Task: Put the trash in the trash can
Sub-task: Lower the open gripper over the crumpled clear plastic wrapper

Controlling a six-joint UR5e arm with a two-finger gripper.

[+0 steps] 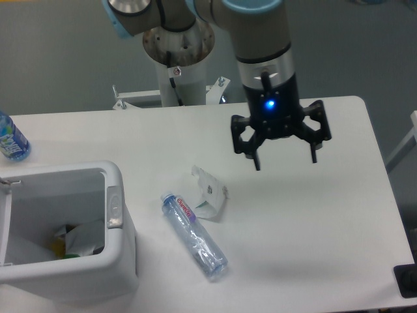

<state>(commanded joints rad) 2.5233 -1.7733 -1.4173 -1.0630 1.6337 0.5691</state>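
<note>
At far left sits the bin (120, 251). Right of it the bottle (193, 236) lies flat, cap toward the back-left, base toward the front-right, with the paper scrap (210, 192) just beside its cap end. My gripper (285, 161) hangs spread and empty, up-right of both.

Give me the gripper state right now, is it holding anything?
Gripper: open, fingers spread, holding nothing; it hangs above the table, to the right of the paper scrap and the plastic bottle.
</note>
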